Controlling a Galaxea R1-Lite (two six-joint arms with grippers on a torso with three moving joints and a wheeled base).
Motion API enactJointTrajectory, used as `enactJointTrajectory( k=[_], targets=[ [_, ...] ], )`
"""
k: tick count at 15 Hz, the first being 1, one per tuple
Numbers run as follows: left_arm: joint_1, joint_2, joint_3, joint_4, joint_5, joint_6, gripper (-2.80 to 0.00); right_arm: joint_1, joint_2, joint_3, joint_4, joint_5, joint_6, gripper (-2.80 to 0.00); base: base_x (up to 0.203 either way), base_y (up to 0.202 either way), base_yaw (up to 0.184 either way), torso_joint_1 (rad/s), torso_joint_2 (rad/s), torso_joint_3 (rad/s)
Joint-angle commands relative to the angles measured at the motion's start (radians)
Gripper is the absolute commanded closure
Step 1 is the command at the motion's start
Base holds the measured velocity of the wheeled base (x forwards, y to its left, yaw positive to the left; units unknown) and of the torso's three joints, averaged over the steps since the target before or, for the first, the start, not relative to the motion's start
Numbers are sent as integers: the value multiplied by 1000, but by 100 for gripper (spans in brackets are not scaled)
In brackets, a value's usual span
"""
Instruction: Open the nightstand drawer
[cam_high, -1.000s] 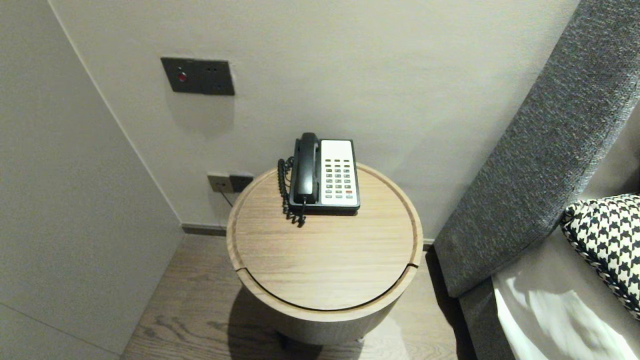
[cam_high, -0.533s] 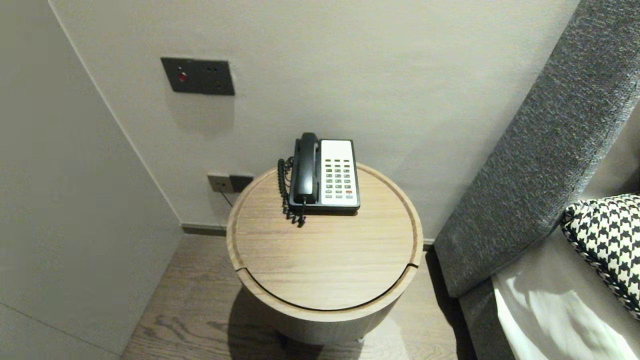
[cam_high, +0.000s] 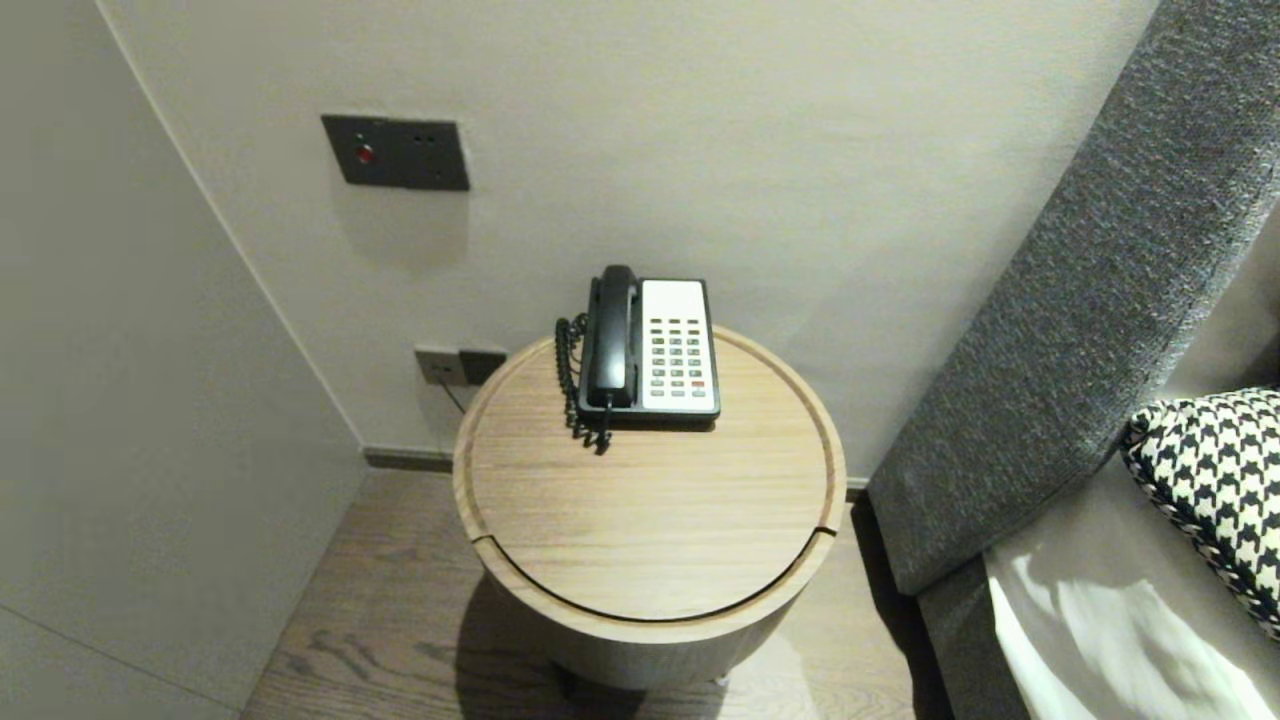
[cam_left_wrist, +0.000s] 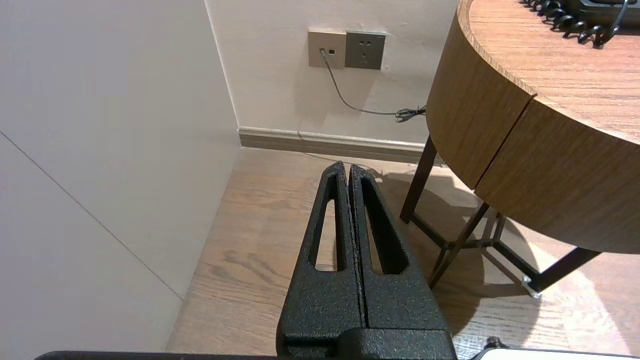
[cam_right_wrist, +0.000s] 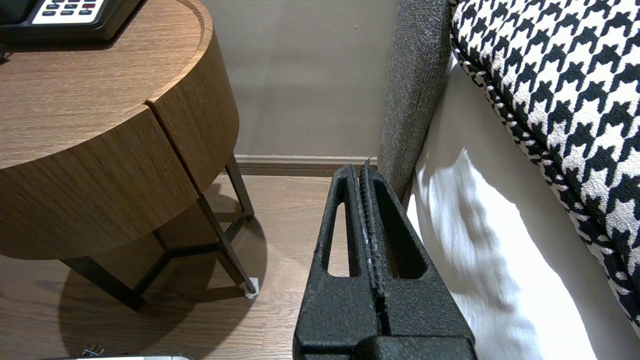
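A black and white desk telephone (cam_high: 650, 345) sits at the back of a round wooden side table (cam_high: 650, 530), its black handset (cam_high: 612, 335) resting in the cradle and a coiled cord (cam_high: 572, 385) hanging at its left. Neither arm shows in the head view. My left gripper (cam_left_wrist: 346, 167) hangs low over the floor to the left of the table (cam_left_wrist: 525, 145), shut and empty. My right gripper (cam_right_wrist: 361, 170) hangs low between the table (cam_right_wrist: 100, 150) and the bed, shut and empty. The phone's keypad corner (cam_right_wrist: 65, 10) shows in the right wrist view.
A dark switch panel (cam_high: 395, 152) is on the wall above, with wall sockets (cam_high: 460, 364) behind the table and a cable (cam_left_wrist: 350, 102) plugged in. A grey upholstered headboard (cam_high: 1080, 300), white bedding (cam_right_wrist: 490, 240) and a houndstooth pillow (cam_high: 1215, 480) stand at the right. A wall closes the left.
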Motion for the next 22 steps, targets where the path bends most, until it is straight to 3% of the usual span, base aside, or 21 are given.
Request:
enactJointTrajectory(
  k=[1,6,10,17,19,22],
  targets=[
    [0,-3,0,0,0,0,0,0,2,40,-2,2,0,0,0,0,0,0,0,0],
    [0,-2,0,0,0,0,0,0,-1,35,-5,0,1,0,0,0,0,0,0,0],
    [0,-3,0,0,0,0,0,2,26,-128,85,52,10,0,0,0,0,0,0,0],
    [0,-3,0,0,0,0,0,15,462,-471,121,94,17,0,0,0,0,0,0,0],
    [0,-3,0,0,0,0,0,59,634,-548,110,111,54,0,0,0,0,0,0,0],
    [0,-2,0,0,0,0,0,221,888,-666,56,128,207,0,0,0,0,0,0,0]
  ],
)
